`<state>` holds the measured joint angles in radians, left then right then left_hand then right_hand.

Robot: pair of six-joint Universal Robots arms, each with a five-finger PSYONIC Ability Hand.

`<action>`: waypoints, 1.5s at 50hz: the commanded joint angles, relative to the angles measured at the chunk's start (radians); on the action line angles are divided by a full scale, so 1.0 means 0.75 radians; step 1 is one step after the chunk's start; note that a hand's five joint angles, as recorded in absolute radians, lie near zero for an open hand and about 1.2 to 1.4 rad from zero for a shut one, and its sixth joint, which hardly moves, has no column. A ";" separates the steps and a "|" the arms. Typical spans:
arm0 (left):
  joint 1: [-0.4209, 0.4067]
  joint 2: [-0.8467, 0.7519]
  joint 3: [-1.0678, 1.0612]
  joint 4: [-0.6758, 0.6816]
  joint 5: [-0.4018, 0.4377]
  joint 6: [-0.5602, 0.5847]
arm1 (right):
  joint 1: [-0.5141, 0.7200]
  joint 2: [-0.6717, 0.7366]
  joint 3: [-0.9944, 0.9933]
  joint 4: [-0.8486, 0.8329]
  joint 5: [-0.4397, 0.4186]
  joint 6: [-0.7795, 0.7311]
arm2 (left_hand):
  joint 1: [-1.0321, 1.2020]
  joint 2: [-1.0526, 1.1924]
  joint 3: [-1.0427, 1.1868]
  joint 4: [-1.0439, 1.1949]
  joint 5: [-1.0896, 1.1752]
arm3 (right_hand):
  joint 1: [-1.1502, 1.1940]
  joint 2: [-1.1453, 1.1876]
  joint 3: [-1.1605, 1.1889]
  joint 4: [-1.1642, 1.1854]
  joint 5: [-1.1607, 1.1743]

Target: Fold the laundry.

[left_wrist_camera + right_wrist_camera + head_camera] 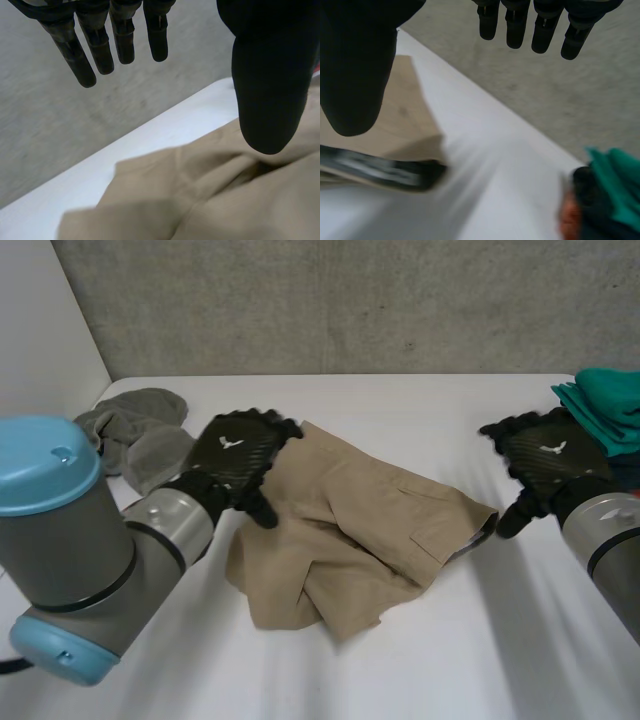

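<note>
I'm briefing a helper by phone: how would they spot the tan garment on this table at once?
Start at the white table and look to its middle, between the left hand and right hand. The tan garment lies rumpled there, a flapped pocket showing. It alone is beige: the grey cloth is at the far left, the teal pile at the right edge.

Lab test cell, I'd say: bare concrete wall, white side panel, plain white bench, my rig's left arm and right arm reaching over it.
</note>
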<state>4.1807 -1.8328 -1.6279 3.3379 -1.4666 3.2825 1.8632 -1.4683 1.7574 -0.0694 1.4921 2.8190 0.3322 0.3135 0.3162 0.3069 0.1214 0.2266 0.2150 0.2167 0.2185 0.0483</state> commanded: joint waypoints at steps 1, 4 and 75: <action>0.022 -0.011 -0.089 -0.039 -0.049 0.008 | 0.130 0.102 -0.061 0.160 -0.012 0.213 | -0.025 0.000 -0.004 0.009 0.023 | -0.069 -0.054 -0.056 -0.059 -0.064; 0.022 -0.039 -0.114 -0.045 -0.047 0.011 | 0.179 0.229 -0.067 0.093 -0.016 0.250 | -0.021 0.004 0.000 0.013 0.027 | -0.069 -0.054 -0.056 -0.059 -0.064; 0.232 -0.540 0.377 0.225 -0.059 0.442 | -0.061 0.518 -0.394 0.009 -0.488 -0.349 | 1.255 1.280 1.276 1.289 1.303 | 0.289 0.304 0.302 0.300 0.294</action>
<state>4.3303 -2.1547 -1.4100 3.5060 -1.5114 3.5299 1.8399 -1.0953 1.4353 -0.0885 1.3174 2.6316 1.1596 1.1260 1.1244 1.1234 0.9608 0.3666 0.3502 0.3667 0.3671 0.2057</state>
